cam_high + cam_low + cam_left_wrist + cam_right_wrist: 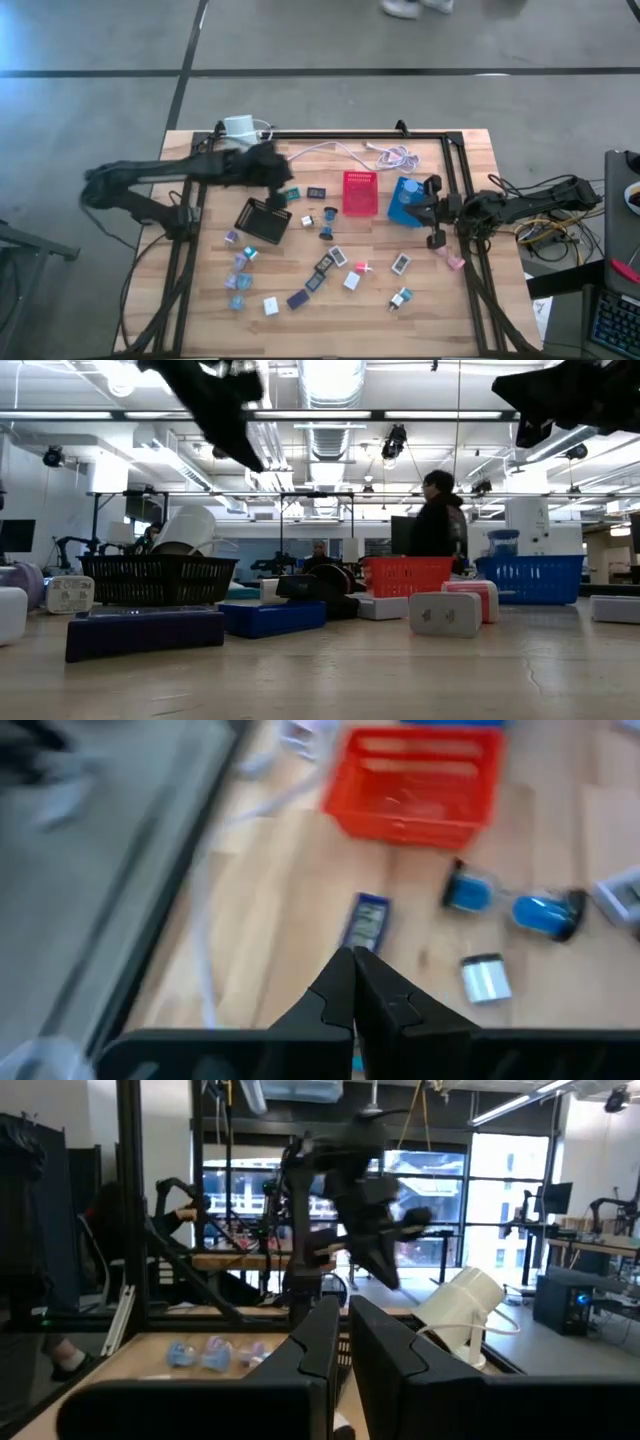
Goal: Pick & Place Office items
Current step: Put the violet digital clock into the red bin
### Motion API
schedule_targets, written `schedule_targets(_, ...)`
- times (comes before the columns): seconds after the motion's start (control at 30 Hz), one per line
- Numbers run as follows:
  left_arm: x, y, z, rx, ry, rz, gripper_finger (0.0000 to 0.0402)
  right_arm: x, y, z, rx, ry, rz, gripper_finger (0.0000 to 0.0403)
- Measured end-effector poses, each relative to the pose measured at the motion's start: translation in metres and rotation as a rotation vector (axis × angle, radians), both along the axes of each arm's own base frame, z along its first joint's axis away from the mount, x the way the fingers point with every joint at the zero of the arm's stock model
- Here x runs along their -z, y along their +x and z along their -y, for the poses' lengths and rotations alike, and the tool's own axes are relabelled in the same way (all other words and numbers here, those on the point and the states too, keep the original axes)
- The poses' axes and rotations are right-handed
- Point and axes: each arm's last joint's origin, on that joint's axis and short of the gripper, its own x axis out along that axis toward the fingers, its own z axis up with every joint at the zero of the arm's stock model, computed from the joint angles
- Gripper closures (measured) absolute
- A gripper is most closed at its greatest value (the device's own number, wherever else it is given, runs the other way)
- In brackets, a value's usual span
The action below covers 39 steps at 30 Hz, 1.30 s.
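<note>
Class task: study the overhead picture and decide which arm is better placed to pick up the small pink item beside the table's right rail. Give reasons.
Right. The right gripper hangs next to the pink item, empty and shut. The left gripper is across the table beside the black tray.

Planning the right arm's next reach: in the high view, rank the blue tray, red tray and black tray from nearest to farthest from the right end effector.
From the right end effector:
1. Blue tray, right beside it, toward the table's middle.
2. Red tray, next over, mid-table.
3. Black tray, farthest, on the left arm's side.
</note>
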Motion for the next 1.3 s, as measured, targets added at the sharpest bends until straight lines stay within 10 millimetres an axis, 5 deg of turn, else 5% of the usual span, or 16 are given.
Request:
schedule_targets(0.3,0.047,0.076,-0.033,0.139,-0.153,-0.245,0.0378,0.005,0.001,0.000,0.000,-0.012,-0.050,0.0381)
schedule_targets(0.57,0.089,0.109,-0.044,0.214,-0.192,-0.495,0.0276,0.007,0.001,0.000,0.000,0.004,-0.070,0.0381)
schedule_targets(0.93,0.114,0.129,-0.053,0.237,-0.103,-0.508,0.0108,0.009,0.001,0.000,-0.004,0.025,-0.091,0.0381)
schedule_targets(1.3,0.122,0.130,-0.064,0.197,-0.112,-0.494,0.0098,0.010,0.002,0.000,0.000,0.025,-0.094,0.0381)
